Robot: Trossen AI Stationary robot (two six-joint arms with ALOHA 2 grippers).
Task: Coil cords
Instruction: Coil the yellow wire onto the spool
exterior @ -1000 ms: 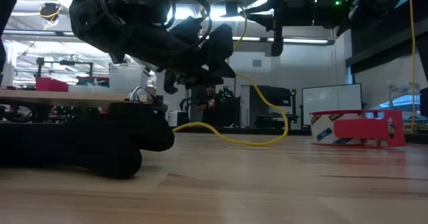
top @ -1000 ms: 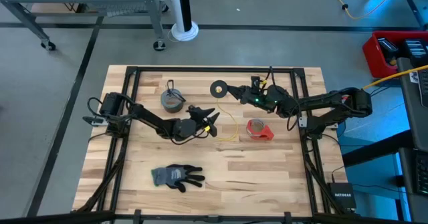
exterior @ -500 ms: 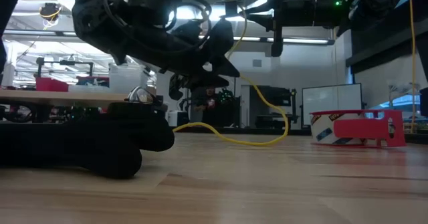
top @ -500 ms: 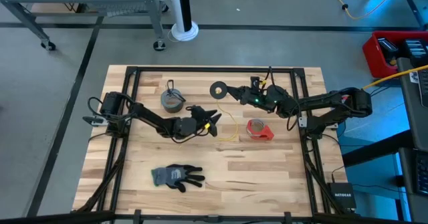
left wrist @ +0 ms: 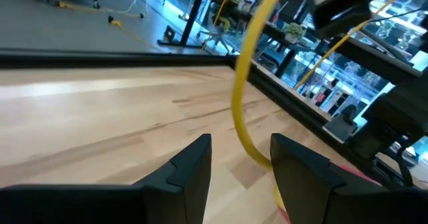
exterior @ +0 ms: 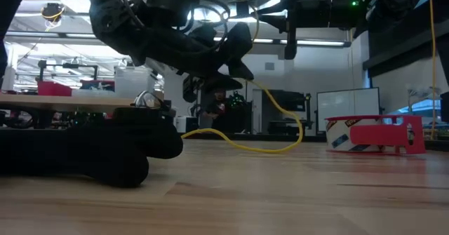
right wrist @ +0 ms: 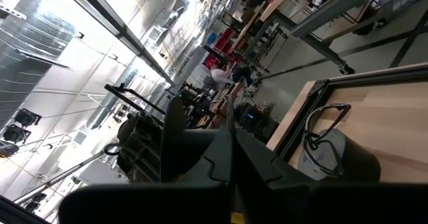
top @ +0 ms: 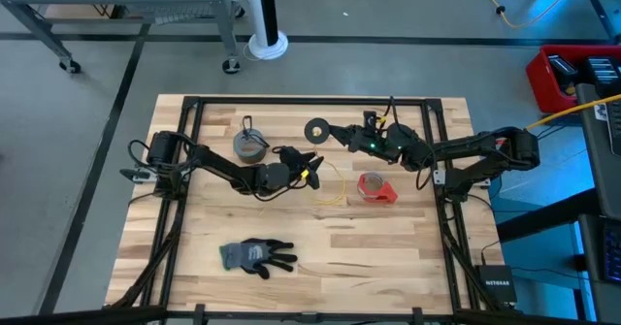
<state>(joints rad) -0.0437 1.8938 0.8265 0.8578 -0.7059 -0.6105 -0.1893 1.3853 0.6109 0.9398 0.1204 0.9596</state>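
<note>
The yellow cord (top: pixel 343 184) lies in a loop on the wood mid-table. From there it climbs (exterior: pixel 280 105) to my right gripper (top: pixel 333 131), which hangs shut above the table and points toward the left edge. A black ring (top: pixel 315 128) sits right at its fingertips. My left gripper (top: pixel 309 163) is open just on the near side of that spot. In the left wrist view its two fingers (left wrist: pixel 194 164) stand on either side of the rising yellow cord (left wrist: pixel 235 97), and I see no touch. My right gripper comes in level from the table's right, its fingers (right wrist: pixel 254 157) shut, and a strip of yellow cord (right wrist: pixel 232 217) shows in the seam between them. The cord hangs slack from there to the table. The black ring (right wrist: pixel 179 137) stands at the tips; whether it is gripped I cannot tell.
A grey tape roll (top: pixel 250 146) stands at the far left of the wood and a red tape roll (top: pixel 375 187) at mid right. A dark glove (top: pixel 257 255) lies near the front edge. Black frame rails (top: pixel 184 170) run along the table's sides. Bare wood lies at the near right.
My left gripper has rolled a little about its own pointing line and edged toward the far edge, closer to the rising stretch of the yellow cord. Its fingers stay open. The cord and my right gripper have kept still.
</note>
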